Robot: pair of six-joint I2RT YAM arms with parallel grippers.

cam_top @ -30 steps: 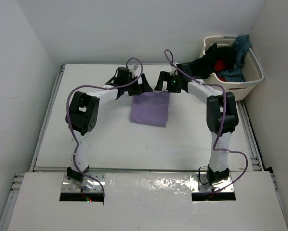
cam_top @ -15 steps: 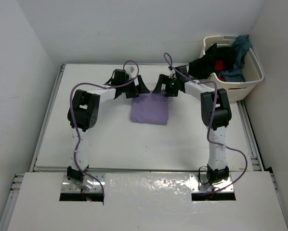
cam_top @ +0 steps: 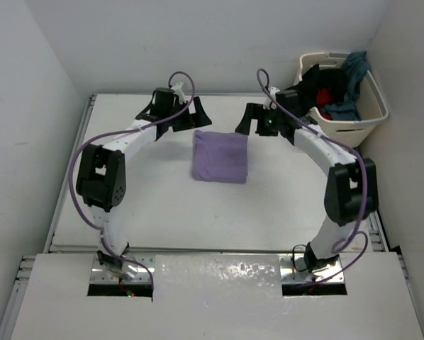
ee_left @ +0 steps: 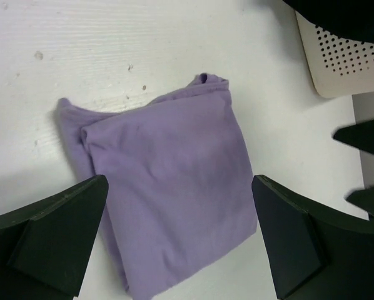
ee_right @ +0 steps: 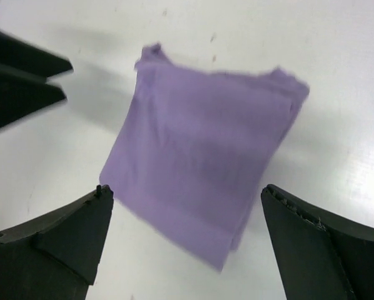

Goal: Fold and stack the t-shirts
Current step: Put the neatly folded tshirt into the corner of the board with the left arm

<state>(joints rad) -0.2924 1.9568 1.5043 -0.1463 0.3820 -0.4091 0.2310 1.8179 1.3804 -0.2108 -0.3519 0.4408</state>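
One folded lavender t-shirt, three t-shirts in one basket, left gripper and right gripper both released.

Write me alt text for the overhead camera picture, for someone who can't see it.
A folded lavender t-shirt lies on a white table, with the open left claw and open right claw hovering by its far corners. A cream laundry basket of black, red and teal clothes sits at the far right.
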